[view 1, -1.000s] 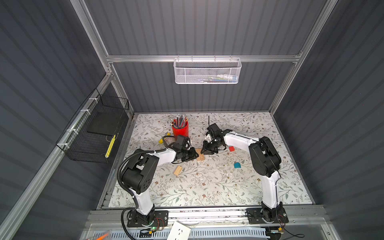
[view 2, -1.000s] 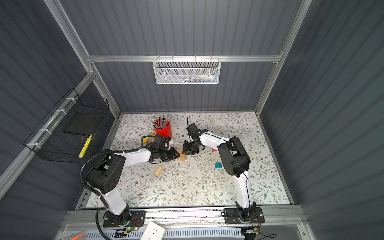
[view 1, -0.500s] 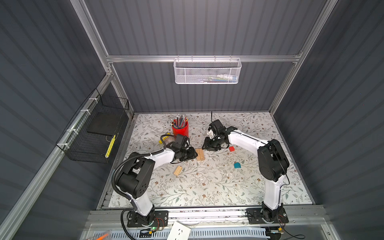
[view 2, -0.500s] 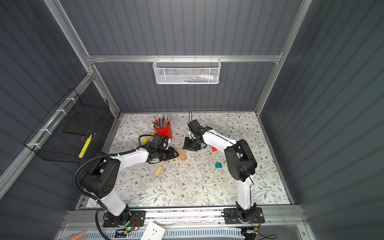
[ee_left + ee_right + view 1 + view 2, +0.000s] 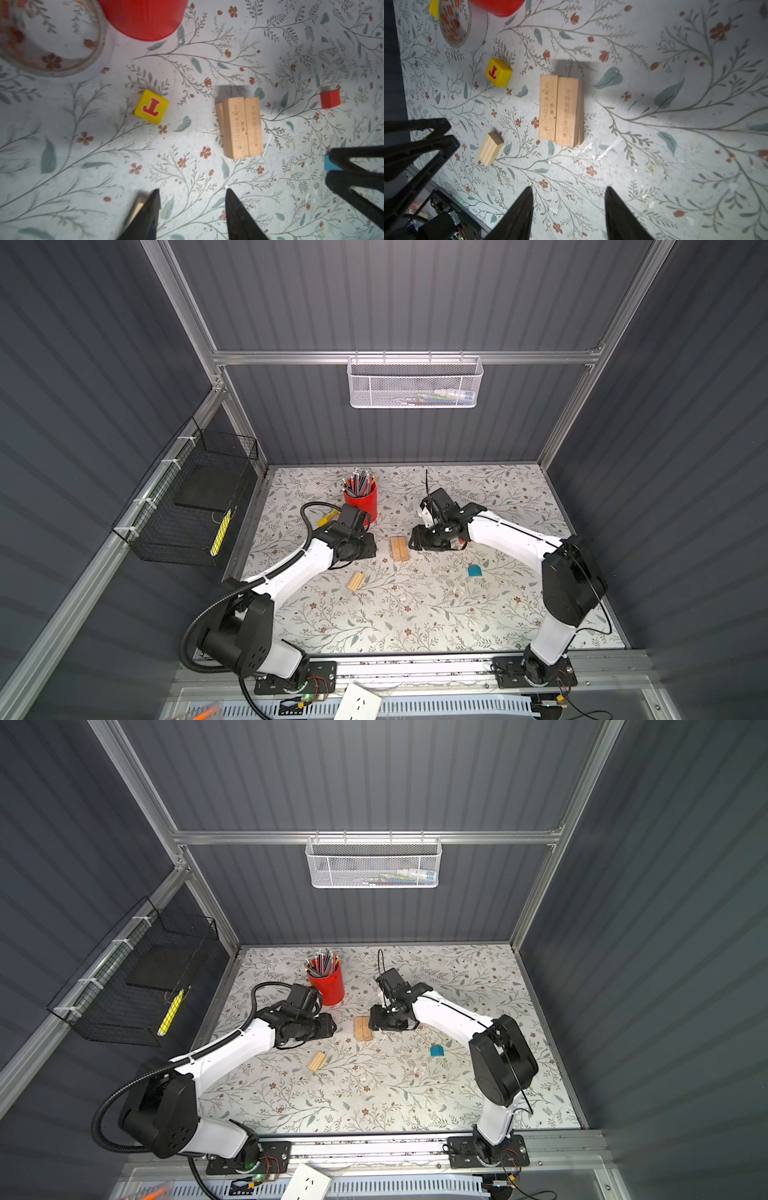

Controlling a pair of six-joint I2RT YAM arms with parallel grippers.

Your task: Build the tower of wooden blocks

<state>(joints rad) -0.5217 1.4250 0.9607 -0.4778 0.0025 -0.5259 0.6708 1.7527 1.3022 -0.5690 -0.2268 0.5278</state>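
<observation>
**Floral bench: both pincers empty, planks between them**

The left pincer (image 5: 192, 189) and right pincer (image 5: 568, 187) each stand part open with nothing between the jaws. They flank the plank stack (image 5: 400, 548), near it but not touching. The stack lies about mid-bench, a little toward the far edge, with two pale planks side by side on top.

The step in hand looks like fetching the next piece. To do it well, draw each pincer straight off from the planks with no sideways sweep, because the top pair seems slightly out of line with what lies beneath. The loose pale block (image 5: 355, 582), nearer the front edge, suits the left pincer. The teal block (image 5: 474, 570), toward the right edge, suits the right.

The yellow lettered block (image 5: 151, 107) lies near the red pencil cup (image 5: 360, 499), and the red block (image 5: 330, 99) lies on the right pincer's side of the stack. In both top views the arms cover these two blocks. How many planks lie under the top pair cannot be counted. The tape roll (image 5: 456, 25) is cut off at the frame edge.
</observation>
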